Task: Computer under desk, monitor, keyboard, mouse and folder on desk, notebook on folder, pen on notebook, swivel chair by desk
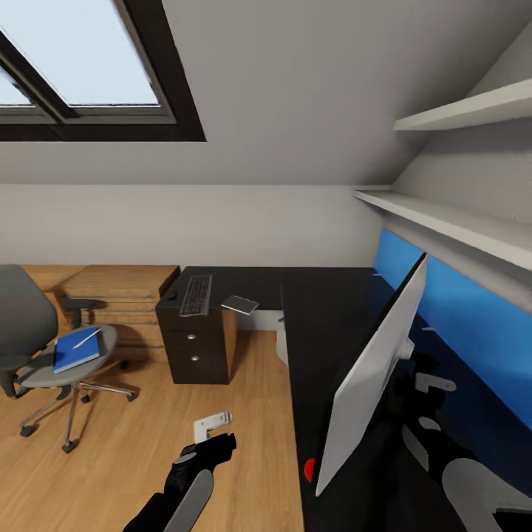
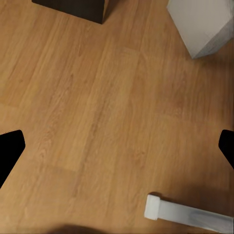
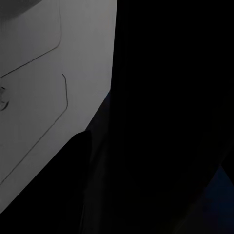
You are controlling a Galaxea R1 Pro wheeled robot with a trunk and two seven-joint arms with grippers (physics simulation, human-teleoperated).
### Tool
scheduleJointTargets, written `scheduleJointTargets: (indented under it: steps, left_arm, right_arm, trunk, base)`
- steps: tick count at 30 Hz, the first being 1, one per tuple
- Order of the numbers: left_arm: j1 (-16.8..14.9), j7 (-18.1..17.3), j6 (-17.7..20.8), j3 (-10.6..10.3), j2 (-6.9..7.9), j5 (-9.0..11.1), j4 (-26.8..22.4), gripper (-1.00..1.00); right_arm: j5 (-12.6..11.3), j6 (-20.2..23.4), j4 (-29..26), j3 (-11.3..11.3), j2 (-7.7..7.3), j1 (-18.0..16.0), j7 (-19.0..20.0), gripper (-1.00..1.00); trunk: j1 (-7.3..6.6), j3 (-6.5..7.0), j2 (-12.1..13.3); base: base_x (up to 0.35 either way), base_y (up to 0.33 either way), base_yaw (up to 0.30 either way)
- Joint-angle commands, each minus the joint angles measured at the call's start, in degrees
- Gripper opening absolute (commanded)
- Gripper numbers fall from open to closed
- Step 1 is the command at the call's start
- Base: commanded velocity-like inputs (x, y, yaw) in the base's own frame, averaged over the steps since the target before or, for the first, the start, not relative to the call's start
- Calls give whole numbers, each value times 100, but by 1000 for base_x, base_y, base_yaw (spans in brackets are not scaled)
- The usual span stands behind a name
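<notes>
Up on the black desk (image 1: 325, 325), the monitor (image 1: 373, 377) stands edge-on beside the blue wall panel (image 1: 473, 325), its silver-white back also seen in the right wrist view; whether the right gripper is open cannot be told. Farther back, the keyboard (image 1: 196, 294) lies above the drawer unit (image 1: 193, 343) with the mouse (image 1: 171, 295) just beside it. On the swivel chair (image 1: 52, 347) rests the blue folder (image 1: 75, 350), the pen (image 1: 87, 338) on top. Over the wooden floor (image 2: 97, 122) the left gripper (image 1: 216, 436) hangs with fingers apart

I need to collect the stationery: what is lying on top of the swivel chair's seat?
A blue folder lies on the swivel chair seat, a white pen on top. Anything beneath the folder is covered.
</notes>
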Motion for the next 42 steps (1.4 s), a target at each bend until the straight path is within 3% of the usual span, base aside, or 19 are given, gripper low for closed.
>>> scheduleJointTargets:
  steps: [1,8,37,42]
  left_arm:
    - [-5,48,14,-6,1,40,-10,100]
    - [-5,48,14,-6,1,40,-10,100]
    - [-5,48,14,-6,-6,40,-10,100]
    - [-5,48,14,-6,-12,40,-10,100]
  right_arm:
    - [-154,-82,153,76,-348,1,-22,-100]
    - [-154,-85,159,100,-345,1,-22,-100]
    - [-154,-85,157,288,-345,1,-22,-100]
    - [-154,-84,159,294,-345,1,-22,-100]
  trunk:
    - [3,-12,-7]
    - [3,-12,-7]
    - [3,-12,-7]
    - [3,-12,-7]
  base:
    - [0,-300,0]
    - [0,-239,0]
    - [1,-5,0]
    - [247,-87,0]
